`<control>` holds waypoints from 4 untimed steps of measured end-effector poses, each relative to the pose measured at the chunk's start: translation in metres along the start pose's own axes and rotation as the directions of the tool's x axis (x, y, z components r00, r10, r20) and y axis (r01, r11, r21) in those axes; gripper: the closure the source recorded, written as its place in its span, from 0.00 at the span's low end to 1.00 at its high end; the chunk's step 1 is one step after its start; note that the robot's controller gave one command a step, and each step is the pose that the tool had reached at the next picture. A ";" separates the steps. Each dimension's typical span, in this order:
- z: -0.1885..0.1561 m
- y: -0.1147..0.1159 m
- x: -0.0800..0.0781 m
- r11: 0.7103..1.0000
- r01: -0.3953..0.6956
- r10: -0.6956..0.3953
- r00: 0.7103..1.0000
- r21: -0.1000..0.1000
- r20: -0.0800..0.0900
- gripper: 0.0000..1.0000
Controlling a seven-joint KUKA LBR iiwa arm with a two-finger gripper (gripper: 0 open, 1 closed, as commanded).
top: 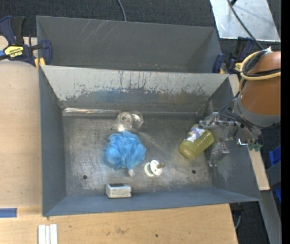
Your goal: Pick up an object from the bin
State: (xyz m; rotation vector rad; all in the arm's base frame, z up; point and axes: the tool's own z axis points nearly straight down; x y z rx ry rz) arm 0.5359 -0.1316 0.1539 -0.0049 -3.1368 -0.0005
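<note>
The arm [260, 93] reaches over the grey bin's [134, 50] right wall, its orange-covered wrist tilted down, with the gripper [217, 149] low near the floor; whether it is open or closed cannot be told. A blue mesh sponge [125, 151] lies well apart from the gripper on the side away from the arm. A smaller yellow-green bottle [195, 142] lies tilted just beside the gripper.

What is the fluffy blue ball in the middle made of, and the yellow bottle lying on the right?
The blue puff looks like soft, bunched mesh, probably nylon like a bath sponge: it shows matte, ruffled folds. The yellow bottle, lying on its side, looks like smooth, slightly shiny plastic with a printed paper or film label. It could be glass; the look alone doesn't settle it.
</note>
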 end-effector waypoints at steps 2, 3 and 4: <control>0.053 -0.005 -0.037 0.816 0.578 -0.578 0.816 0.001 0.010 1.00; 0.053 -0.005 -0.037 0.816 0.577 -0.577 0.816 0.001 0.010 1.00; -0.079 0.006 -0.029 0.824 0.566 -0.566 0.824 0.006 0.007 1.00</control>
